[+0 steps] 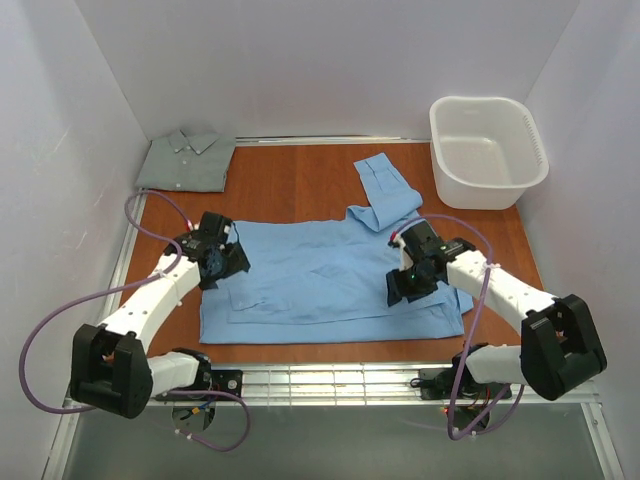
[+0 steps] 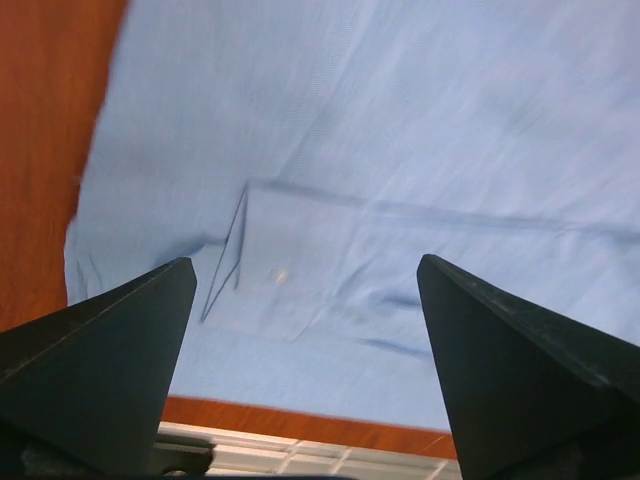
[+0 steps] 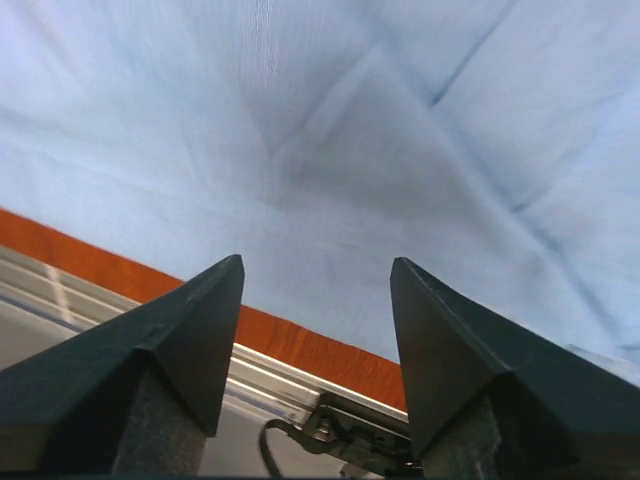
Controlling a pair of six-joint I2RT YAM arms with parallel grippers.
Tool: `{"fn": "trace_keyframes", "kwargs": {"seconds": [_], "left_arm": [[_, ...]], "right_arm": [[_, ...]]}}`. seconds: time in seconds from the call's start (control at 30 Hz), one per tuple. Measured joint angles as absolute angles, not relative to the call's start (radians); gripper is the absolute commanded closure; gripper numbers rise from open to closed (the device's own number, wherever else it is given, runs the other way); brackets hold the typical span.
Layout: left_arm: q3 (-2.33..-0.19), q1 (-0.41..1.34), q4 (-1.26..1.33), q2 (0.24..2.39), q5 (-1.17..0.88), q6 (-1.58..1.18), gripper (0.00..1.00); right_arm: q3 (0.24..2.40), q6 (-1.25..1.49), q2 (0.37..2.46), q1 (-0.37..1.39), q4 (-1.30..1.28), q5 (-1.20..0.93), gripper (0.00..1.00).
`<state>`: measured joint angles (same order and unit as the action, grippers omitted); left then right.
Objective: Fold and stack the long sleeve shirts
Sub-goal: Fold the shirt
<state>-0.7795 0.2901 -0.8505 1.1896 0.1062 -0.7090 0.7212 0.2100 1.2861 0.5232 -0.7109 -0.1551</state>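
At far left we see the grey-green shirt folded at the table's back corner. The left gripper hangs spread, holding nothing, over the left end of the sky-blue shirt, which lies spread across the near middle, one sleeve angled toward the back. The right gripper, jaws apart and empty, hovers above its right end. A white basket sits far right.

Spread shirt centre, folded shirt behind it left (far corner), basket behind right
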Motion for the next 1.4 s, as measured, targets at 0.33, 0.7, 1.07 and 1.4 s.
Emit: {"fn": "trace_keyframes", "kwargs": {"seconds": [0.33,0.7,1.07,1.4], "left_arm": [[-1.032,0.149,-0.611,1.471,0.194,-0.541,0.17],[-1.203,0.1,-0.46,1.865,0.201,-0.434,0.19],[-1.213,0.099,-0.421,1.906,0.212,-0.426,0.21],[-1.215,0.1,-0.379,1.925,0.247,-0.413,0.35]], "right_arm": [[1.098,0.134,1.374,0.188,-0.672,-0.136,0.45],[1.168,0.15,1.61,0.113,-0.519,-0.102,0.49],[1.215,0.123,1.806,0.112,-0.383,0.003,0.49],[1.217,0.096,1.893,0.117,-0.278,-0.027,0.52]]}}
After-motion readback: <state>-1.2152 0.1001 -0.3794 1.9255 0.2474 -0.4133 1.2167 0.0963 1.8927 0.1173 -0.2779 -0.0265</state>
